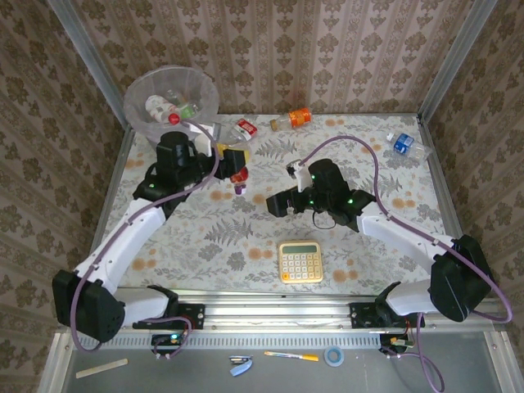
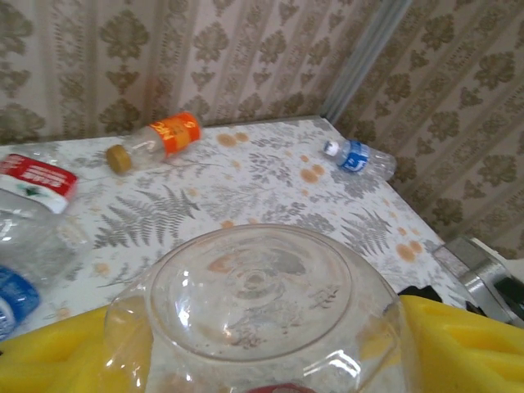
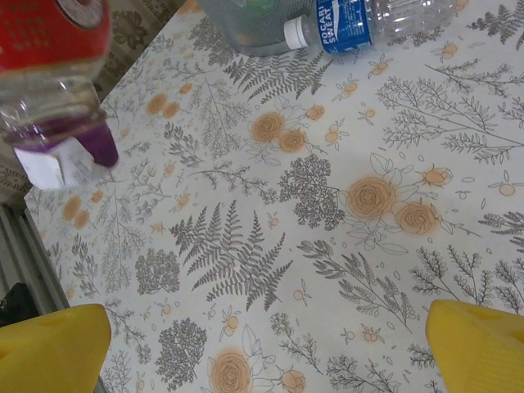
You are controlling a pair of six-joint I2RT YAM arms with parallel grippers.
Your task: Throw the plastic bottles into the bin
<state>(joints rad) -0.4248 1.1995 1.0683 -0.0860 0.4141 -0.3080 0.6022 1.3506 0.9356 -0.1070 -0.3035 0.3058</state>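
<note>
My left gripper (image 1: 234, 166) is shut on a clear plastic bottle (image 1: 239, 177) with a red label and a purple cap, held well above the table, below and right of the bin (image 1: 172, 100). In the left wrist view the bottle's round base (image 2: 254, 295) sits between the yellow fingers (image 2: 458, 344). The see-through bin holds several bottles. My right gripper (image 1: 277, 202) stands open over bare tablecloth, right of the held bottle (image 3: 53, 74). Loose bottles lie on the table: red-labelled (image 1: 246, 128), orange-labelled (image 1: 295, 119) and blue-labelled (image 1: 407, 145).
A yellow calculator (image 1: 300, 261) lies near the table's front edge. Another blue-labelled bottle (image 3: 352, 20) lies beside the bin. Wallpapered walls close the table at the back and both sides.
</note>
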